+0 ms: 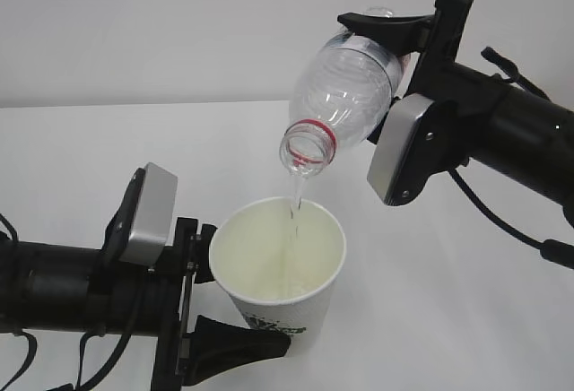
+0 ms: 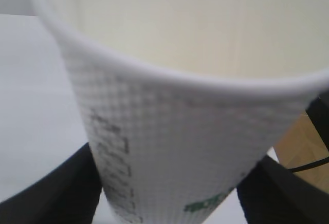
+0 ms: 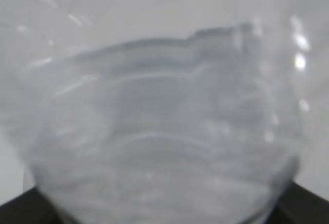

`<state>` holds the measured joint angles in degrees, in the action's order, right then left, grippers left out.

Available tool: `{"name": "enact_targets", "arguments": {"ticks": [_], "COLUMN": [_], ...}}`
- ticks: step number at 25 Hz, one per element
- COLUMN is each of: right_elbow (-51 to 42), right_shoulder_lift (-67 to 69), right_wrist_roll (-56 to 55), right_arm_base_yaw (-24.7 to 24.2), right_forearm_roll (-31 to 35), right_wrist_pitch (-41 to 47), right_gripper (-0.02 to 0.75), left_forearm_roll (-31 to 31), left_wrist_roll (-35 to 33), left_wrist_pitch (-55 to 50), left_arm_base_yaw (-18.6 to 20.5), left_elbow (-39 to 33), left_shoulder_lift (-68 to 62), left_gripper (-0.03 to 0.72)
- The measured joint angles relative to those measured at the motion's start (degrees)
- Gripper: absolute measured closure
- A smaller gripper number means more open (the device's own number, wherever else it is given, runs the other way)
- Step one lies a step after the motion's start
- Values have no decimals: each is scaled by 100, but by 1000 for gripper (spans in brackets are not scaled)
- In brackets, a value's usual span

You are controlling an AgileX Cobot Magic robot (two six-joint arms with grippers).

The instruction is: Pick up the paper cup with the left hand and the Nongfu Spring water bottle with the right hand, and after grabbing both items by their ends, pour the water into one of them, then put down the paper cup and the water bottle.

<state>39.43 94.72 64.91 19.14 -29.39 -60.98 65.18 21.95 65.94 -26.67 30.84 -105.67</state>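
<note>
The white paper cup (image 1: 278,265) stands upright with its cream inside showing, and my left gripper (image 1: 235,306) is shut on its lower part. In the left wrist view the cup (image 2: 180,131) fills the frame between the two black fingers (image 2: 56,193). Above it, my right gripper (image 1: 386,50) is shut on the base end of the clear water bottle (image 1: 345,86). The bottle is tilted mouth-down and uncapped, with its red neck ring over the cup. A thin stream of water (image 1: 294,207) falls into the cup. The right wrist view shows the blurred bottle (image 3: 164,131) and the black finger tips.
Both arms hang over a white table (image 1: 108,158) in front of a pale wall. A black cable (image 1: 502,221) trails under the right arm. Past the cup in the left wrist view lies a wood-coloured surface (image 2: 303,152) crossed by a cable.
</note>
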Motion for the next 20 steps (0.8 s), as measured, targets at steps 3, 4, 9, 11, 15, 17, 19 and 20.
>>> {"name": "enact_targets", "arguments": {"ticks": [3, 4, 9, 11, 15, 17, 19, 20], "right_elbow": [0, 0, 0, 0, 0, 0, 0, 0], "right_shoulder_lift": [0, 0, 0, 0, 0, 0, 0, 0], "right_wrist_roll": [0, 0, 0, 0, 0, 0, 0, 0], "right_arm_base_yaw": [0, 0, 0, 0, 0, 0, 0, 0], "right_forearm_roll": [10, 10, 65, 65, 76, 85, 85, 85], "right_wrist_pitch": [-10, -10, -10, -10, -10, -10, -10, -10], "right_gripper": [241, 241, 242, 242, 242, 242, 242, 242], "left_forearm_roll": [0, 0, 0, 0, 21, 69, 98, 100], "left_wrist_roll": [0, 0, 0, 0, 0, 0, 0, 0], "left_wrist_pitch": [0, 0, 0, 0, 0, 0, 0, 0], "left_arm_base_yaw": [0, 0, 0, 0, 0, 0, 0, 0], "left_elbow": [0, 0, 0, 0, 0, 0, 0, 0], "left_shoulder_lift": [0, 0, 0, 0, 0, 0, 0, 0], "left_gripper": [133, 133, 133, 133, 133, 133, 133, 133]}}
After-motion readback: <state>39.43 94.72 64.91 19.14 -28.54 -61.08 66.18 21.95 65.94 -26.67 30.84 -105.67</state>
